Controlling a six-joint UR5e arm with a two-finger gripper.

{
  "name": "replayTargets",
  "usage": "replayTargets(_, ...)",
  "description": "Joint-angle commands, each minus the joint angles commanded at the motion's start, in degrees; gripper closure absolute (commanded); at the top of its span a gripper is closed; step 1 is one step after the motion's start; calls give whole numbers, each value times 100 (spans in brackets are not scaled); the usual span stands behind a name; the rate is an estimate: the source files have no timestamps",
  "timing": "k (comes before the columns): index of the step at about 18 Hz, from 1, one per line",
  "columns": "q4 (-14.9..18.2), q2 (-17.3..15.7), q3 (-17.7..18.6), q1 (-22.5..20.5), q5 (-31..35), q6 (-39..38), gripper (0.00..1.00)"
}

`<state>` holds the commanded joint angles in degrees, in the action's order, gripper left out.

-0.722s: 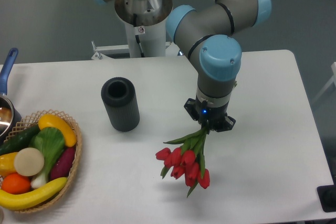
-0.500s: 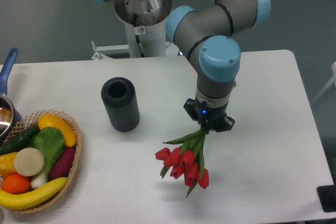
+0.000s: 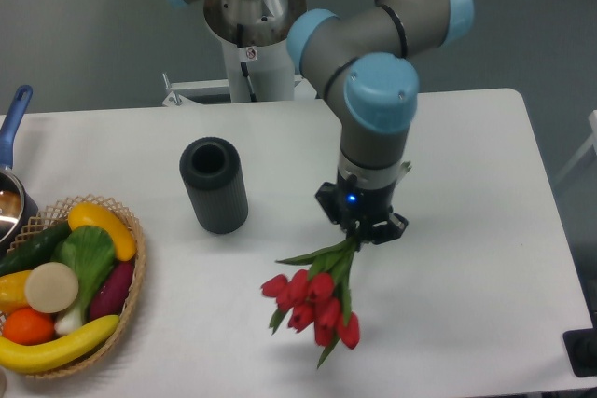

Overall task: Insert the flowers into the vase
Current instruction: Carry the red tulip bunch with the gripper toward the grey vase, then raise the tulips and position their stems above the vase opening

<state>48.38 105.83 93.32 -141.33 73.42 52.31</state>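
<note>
The flowers [image 3: 312, 300], a bunch of red tulip buds on green stems, hang heads-down and tilted to the left from my gripper [image 3: 355, 235], which is shut on the stem ends. They are held above the table, right of centre. The vase [image 3: 214, 185], a matte black ribbed cylinder, stands upright on the table to the left of my gripper, with its round mouth open and nothing in it.
A wicker basket [image 3: 131, 291] of fruit and vegetables sits at the front left corner. A pot with a blue handle [image 3: 13, 123] pokes in at the left edge. The arm's base column [image 3: 252, 34] stands behind the table.
My gripper has shifted a little to the left and toward the front of the table, carrying the flowers with it. The vase has not moved.
</note>
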Motion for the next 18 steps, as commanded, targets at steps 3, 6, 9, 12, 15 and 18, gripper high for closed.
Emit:
replayTargets(3, -504, -317, 256, 36, -835, -397, 100)
replayTargets(6, -513, -449, 326, 36, -1845, -476, 100)
replayTargets(9, -513, -677, 502, 9, -2883, -494, 100)
replayTargets(12, -531, -1186, 949, -122, -3884, -512, 100)
replayTargets(15, -531, -1678, 1476, -482, -4896, -459, 100)
replayTargets(18, -531, -2021, 1785, -650, -5153, -380, 100)
